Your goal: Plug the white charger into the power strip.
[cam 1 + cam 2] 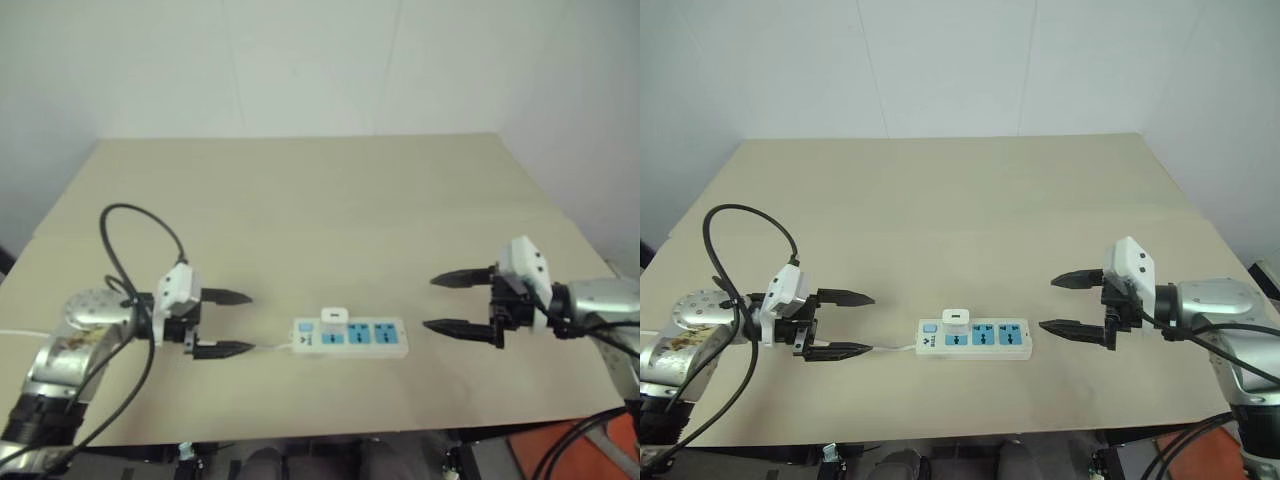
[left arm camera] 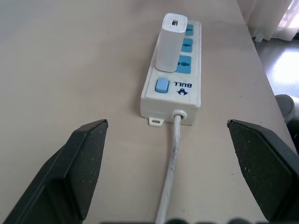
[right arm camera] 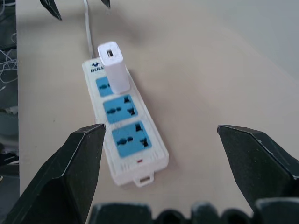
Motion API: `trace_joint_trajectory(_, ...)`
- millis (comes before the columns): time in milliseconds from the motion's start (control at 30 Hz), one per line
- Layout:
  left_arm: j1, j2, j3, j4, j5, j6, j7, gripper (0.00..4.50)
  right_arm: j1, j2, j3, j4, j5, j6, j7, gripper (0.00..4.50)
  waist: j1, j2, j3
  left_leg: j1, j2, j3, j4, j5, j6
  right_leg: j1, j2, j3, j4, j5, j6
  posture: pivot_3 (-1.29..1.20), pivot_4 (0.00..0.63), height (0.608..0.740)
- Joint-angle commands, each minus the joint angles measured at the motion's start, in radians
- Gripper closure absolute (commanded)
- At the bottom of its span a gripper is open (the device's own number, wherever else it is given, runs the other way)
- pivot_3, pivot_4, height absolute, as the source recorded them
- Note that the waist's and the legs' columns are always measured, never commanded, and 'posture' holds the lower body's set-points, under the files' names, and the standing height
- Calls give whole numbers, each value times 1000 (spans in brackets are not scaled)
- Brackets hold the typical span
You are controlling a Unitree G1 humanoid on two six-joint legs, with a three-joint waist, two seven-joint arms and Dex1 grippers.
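Plenty of bare tabletop behind the power strip, wide gaps off both ends. Stood proud on the switch-end socket: the white charger. Trailed off toward the left gripper: thin cord.

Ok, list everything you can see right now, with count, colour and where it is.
Table: one, tan, filling the scene.
Strip: one, white with three blue sockets, lying flat near the table's front edge, between the two end effectors.
Charger: one, white, standing upright in the strip's socket nearest the switch end.
Cord: one, thin, white, running from the strip's switch end toward the left end effector.
Left end effector: black fingers, open, apart from the strip.
Right end effector: black fingers, open, apart from the strip.
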Motion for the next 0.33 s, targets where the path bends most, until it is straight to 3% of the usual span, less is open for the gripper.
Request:
trace_joint_trajectory(33,29,37,65,-52,-43,34,4,32,21,-15,-62,-35,23,-18,-6,0,-1,0,0,0,0,0,0,0,0,0,0,0,0,0,0,0,150,740)
trace_joint_trajectory(333,92,76,120,-106,-63,59,28,32,25,18,-37,-19,-4,-62,-33,0,0,0,1,0,0,0,0,0,0,0,0,0,0,0,0,0,150,740)
